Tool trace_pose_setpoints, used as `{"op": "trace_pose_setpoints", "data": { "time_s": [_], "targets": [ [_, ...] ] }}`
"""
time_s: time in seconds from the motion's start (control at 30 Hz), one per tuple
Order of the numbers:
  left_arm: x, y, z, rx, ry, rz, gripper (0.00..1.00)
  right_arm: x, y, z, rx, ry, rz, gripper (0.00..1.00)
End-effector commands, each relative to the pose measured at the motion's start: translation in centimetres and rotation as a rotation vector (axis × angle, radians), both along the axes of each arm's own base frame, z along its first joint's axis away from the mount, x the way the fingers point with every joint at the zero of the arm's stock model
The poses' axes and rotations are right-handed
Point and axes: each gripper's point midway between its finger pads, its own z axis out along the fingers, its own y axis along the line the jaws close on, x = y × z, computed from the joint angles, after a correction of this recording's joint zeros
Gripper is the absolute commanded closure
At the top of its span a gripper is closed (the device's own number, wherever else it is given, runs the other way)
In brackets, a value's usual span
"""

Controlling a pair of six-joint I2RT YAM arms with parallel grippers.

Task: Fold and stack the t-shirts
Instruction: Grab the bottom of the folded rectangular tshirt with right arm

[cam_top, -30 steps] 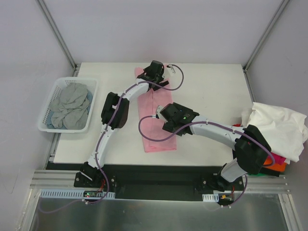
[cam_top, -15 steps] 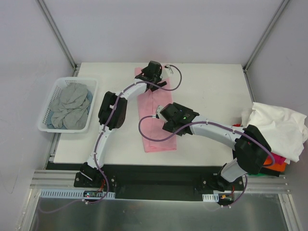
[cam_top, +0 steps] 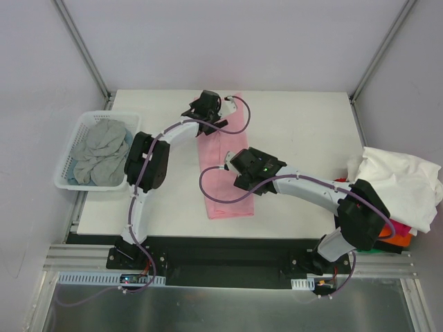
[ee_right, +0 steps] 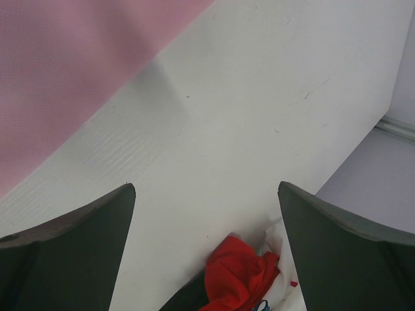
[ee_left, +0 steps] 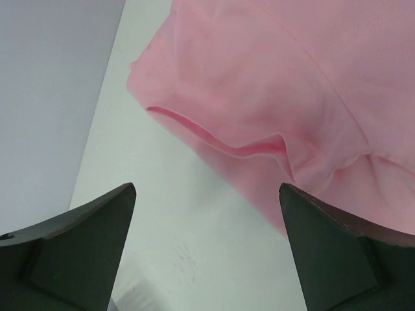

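basket (cam_top: pixel 97 114) — white lattice, at left edge of white table (cam_top: pixel 297 138) | 2 metal posts (cam_top: pixel 82 48) behind — slanted

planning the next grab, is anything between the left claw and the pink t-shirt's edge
Nothing visible does. The open left claw hovers just short of the rumpled edge of the light pink cloth t-shirt, with only bare white table between them.
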Motion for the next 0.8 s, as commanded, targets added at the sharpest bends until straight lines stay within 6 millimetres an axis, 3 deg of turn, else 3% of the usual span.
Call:
{"op": "trace_pose_setpoints", "data": {
  "time_s": [0.0,0.23,0.37,0.57,0.77],
  "targets": [
    [-0.5,1.0,5.5,-0.026,-0.115,0.023,0.07,0.3,0.5,0.2,0.014,-0.009,-0.008,0.04],
    [-1.5,3.1,5.6,-0.010,-0.140,0.048,0.07,-0.3,3.1,-0.3,0.036,0.049,0.067,0.04],
    [-2.1,5.0,5.8,-0.027,-0.137,0.087,0.06,-1.9,5.6,-0.3,0.044,0.082,0.165,0.04],
    [-2.4,8.6,7.8,-0.060,-0.168,0.177,0.05,-4.4,8.7,-0.4,0.051,0.156,0.278,0.04],
    [-3.3,11.1,8.6,-0.072,-0.177,0.240,0.03,-7.6,9.8,-2.7,0.015,0.260,0.361,0.01]
  ]
}}
